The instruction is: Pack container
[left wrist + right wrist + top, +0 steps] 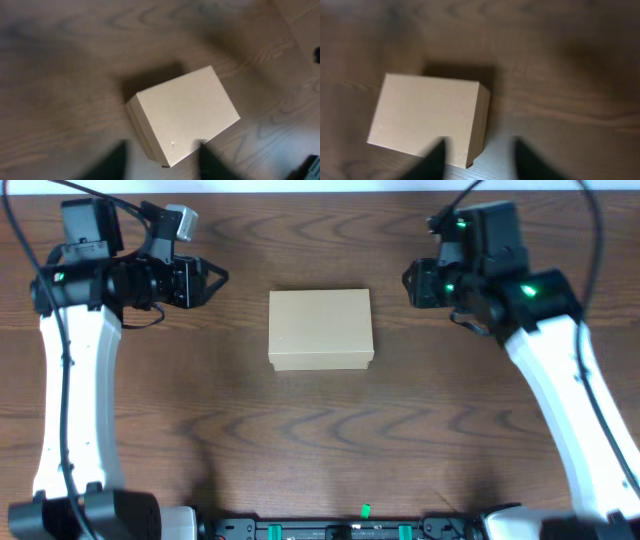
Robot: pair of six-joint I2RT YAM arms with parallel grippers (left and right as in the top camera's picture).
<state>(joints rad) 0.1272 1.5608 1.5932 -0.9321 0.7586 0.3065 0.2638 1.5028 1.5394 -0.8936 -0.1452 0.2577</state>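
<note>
Tan cardboard makes up the container, a plain rectangular box lying flat at the middle of the dark wood-grain counter. Its flap lid is down, and its long sides run from 9 to 3 o'clock in the overhead view.

The left gripper hangs off the box's 10 o'clock corner, well apart from it and pointing toward 3 o'clock. Its jaws are released and spread, with only air between them. In the left wrist view, its two dark fingers come up blurred from the 6 o'clock edge. The box sits beyond them, turned at an angle, with one low corner showing in the gap.

The right gripper hangs off the box's 2 o'clock corner, also clear of it and pointing toward 9 o'clock. Its jaws are likewise released and grasp nothing. In the right wrist view, the box lies toward 8 o'clock. One blurred finger crosses in front of its near edge, and the other stands over bare counter. Both arms have white links, and green lights glow on the right one.
</note>
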